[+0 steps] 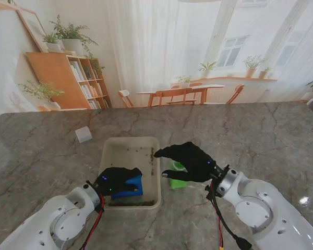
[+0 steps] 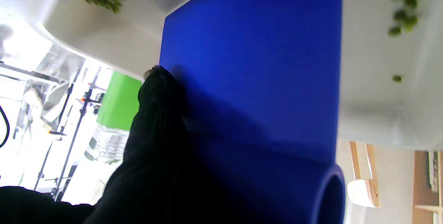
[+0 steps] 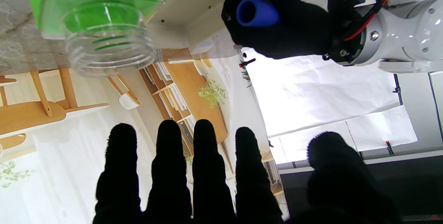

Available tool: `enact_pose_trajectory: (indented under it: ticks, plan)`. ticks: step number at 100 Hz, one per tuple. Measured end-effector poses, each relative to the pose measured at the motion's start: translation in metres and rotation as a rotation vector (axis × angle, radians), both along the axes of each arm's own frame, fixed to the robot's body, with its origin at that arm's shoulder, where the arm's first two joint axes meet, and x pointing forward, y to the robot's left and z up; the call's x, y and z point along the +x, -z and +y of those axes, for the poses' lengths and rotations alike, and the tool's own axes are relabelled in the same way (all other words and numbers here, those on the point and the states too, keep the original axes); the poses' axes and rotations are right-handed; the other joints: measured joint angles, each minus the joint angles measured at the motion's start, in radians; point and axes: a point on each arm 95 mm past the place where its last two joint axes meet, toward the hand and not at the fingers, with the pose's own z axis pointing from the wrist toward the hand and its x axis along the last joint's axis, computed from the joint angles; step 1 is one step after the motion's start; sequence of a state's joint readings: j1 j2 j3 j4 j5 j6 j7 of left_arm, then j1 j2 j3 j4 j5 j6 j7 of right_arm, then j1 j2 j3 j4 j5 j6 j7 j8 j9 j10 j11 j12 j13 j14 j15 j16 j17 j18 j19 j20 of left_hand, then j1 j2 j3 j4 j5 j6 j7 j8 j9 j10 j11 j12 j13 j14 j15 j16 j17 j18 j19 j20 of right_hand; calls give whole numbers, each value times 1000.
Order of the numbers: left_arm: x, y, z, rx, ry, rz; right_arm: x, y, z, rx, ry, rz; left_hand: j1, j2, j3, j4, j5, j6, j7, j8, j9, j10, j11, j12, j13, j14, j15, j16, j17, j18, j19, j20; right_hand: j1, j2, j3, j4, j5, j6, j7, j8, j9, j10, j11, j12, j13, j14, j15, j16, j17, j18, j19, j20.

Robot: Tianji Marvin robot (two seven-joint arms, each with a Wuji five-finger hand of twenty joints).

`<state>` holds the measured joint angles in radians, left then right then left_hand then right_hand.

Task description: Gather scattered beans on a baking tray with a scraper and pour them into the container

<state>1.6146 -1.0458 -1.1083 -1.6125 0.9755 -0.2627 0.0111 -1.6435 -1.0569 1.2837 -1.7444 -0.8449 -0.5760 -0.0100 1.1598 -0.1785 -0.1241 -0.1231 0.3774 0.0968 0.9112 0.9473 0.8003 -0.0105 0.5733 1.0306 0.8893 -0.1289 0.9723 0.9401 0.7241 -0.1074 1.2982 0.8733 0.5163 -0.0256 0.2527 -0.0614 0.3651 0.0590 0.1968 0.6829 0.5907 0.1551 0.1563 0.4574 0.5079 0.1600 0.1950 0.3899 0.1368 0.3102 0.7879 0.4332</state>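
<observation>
the left hand, gloved in black, sits at the lower left of the shallow white rectangular baking tray, fingers wrapped round the blue plastic scraper with its flat blade set down on the tray floor. small dark green beans lie strewn along the tray's right side and upper part, with a row gathered against the lower wall at the centre bottom of the stand's frame. the right hand hovers just right of the tray, fingers spread and holding nothing, over the clear screw-neck jar with a green label, which stands upright on the grey marble table. the step looks like gathering, about midway. next, i judge, the blade must sweep the right-side beans toward one corner, kept flat so none slip under.
</observation>
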Motion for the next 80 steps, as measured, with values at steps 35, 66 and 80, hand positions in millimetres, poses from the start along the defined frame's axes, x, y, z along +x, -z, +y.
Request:
enact_pose_trajectory:
  ticks: [35,66,80]
  plan:
    - [55,-36,6,52,-19,-122,0,0,0,5,3,4,0,0,2,0,0,-1,0,0,0,-1,0,0,-1,0,-10,0,-3,0,0,0,0,0,0,0,0,0,0,0,0,0,0,0,0,0,0,0,0,0,0,0]
    - [99,-31,7,55,-28,-72,0,2,-1,8,8,23,1,0,2,0,0,-1,0,0,0,-1,0,0,-2,0,-11,0,-14,0,0,0,0,0,0,0,0,0,0,0,0,0,0,0,0,0,0,0,0,0,0,0]
    - [112,-22,11,66,-1,-39,0,3,-1,11,11,28,1,0,2,0,0,-2,0,0,0,-2,0,0,-2,0,-15,0,-18,0,0,0,0,0,0,0,0,0,0,0,0,0,0,0,0,0,0,0,0,0,0,0]
